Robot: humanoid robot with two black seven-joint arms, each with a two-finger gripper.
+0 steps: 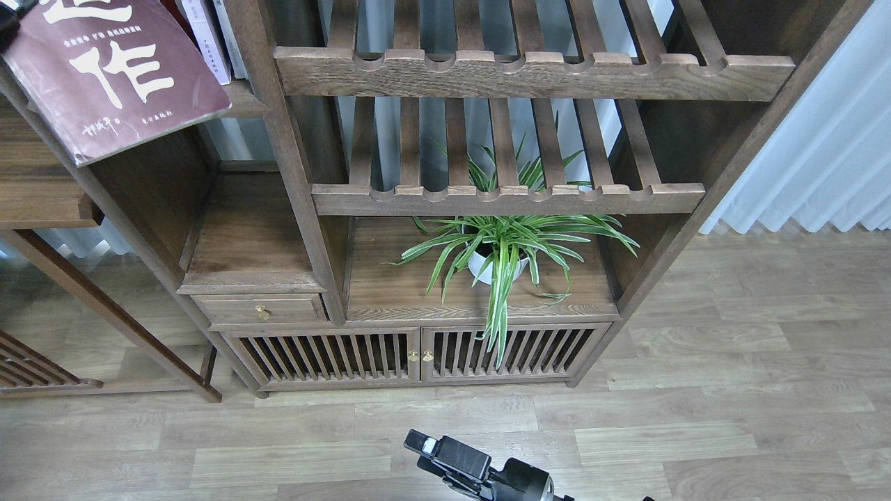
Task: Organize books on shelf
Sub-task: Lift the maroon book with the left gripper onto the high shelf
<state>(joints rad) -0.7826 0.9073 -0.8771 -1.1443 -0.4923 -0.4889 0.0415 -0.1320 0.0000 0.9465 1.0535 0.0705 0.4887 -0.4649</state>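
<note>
Dark brown wood: bookcase (292, 174), large, filling the upper frame and cut off at the top and left edges. Its parts include two slatted racks (508, 198) with scalloped front rails, a small drawer (259, 308) with a brass knob, and slatted double doors (418, 355) at the base.

Floor (731, 390): pale wood-look planks across the lower frame. White curtain (828, 153) at the right edge, partly cut off.

Shelf (240, 101): solid plank at upper left, mostly hidden behind the maroon book; only a short stretch of its front edge shows.

Maroon book (111, 73): big white characters on the cover, upper left corner, top cut off by the frame edge. Cover faces up toward the camera, tilted; long axis runs from upper left to lower right, with the lower corner overhanging the shelf front. What supports it cannot be made out.

White books (209, 38): spines only, standing upright on the shelf just right of the maroon book, tops cut off.

Spider plant (505, 243): in a white pot, on the lower ledge beneath the racks, leaves spilling over the doors.

Right gripper (445, 456): black, at bottom centre over the floor, seen lengthwise from above; whether the fingers are apart or closed cannot be told. It touches nothing visible. A dark scrap at the top left corner is too cropped to identify.
</note>
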